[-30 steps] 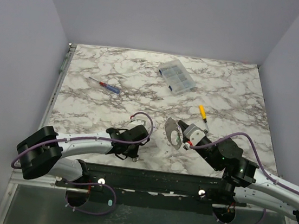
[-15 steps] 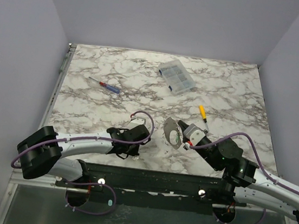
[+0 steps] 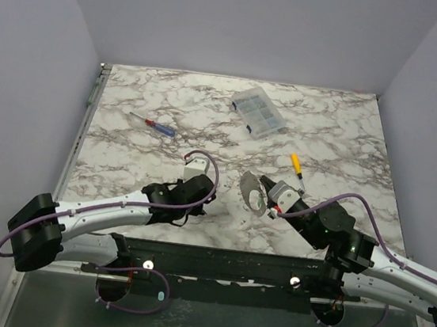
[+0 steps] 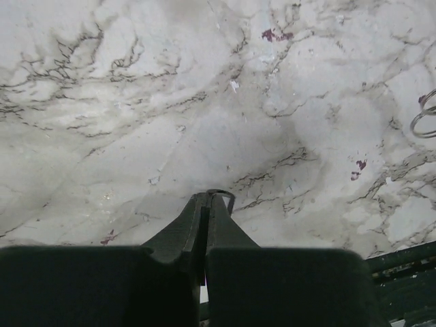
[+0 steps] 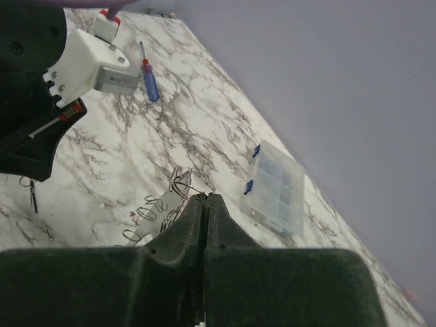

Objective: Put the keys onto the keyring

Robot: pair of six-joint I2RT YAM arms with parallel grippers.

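Pinched between the tightly closed fingers of the right gripper (image 5: 204,199): the edge of a flat grey plate with wire loops along it, fanning out from the tips toward 10 o'clock in the right wrist view. At 9 o'clock from that plate in the top view, near but not touching, the left gripper (image 4: 208,201), likewise squeezed together, nipping a thin metal ring (image 4: 223,195) over the white marble-patterned tabletop (image 3: 125,144).

Left pincer (image 4: 206,197) and right pincer (image 5: 205,197) are black wedges (purple cables (image 3: 342,198) trail the white arms (image 3: 109,212)).
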